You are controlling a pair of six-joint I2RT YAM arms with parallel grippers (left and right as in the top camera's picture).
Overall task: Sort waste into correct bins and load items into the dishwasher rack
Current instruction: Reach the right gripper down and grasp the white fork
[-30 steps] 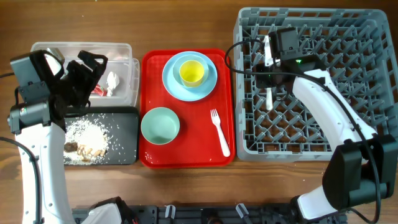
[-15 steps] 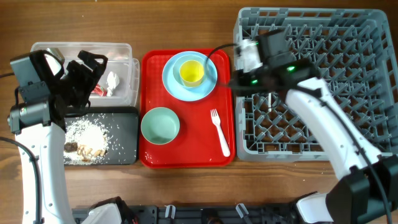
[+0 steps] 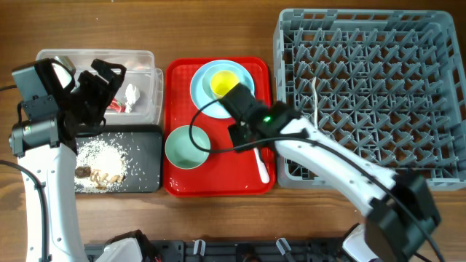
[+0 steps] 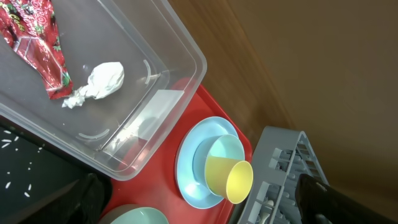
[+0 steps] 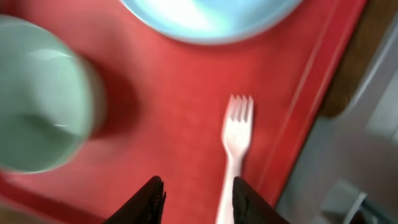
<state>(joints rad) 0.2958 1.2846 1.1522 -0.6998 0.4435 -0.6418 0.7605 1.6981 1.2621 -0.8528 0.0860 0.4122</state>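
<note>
The grey dishwasher rack (image 3: 378, 109) holds the white spoon (image 3: 314, 90). My right gripper (image 3: 246, 138) is open and empty, low over the red tray, with the white fork (image 5: 234, 140) just ahead of its right finger (image 5: 198, 202). The fork (image 3: 261, 164) lies on the tray. The yellow cup (image 3: 223, 82) sits in the light-blue bowl (image 3: 208, 72) on the blue plate (image 3: 200, 93). The pale-green bowl (image 3: 186, 146) stands beside them. My left gripper (image 3: 100, 78) is open over the clear tub (image 3: 148, 58), which holds the red wrapper (image 4: 38, 43) and the white tissue (image 4: 103, 79). The black tray (image 3: 149, 156) holds rice (image 3: 102, 154).
The flat red serving tray (image 3: 218, 182) lies between the bins and the rack. Brown bits (image 3: 98, 175) lie at the front of the black tray. The wood table shows around everything.
My right arm has left the rack and swung left and down over the red tray. The spoon it held stays in the rack. The left arm has not moved.
</note>
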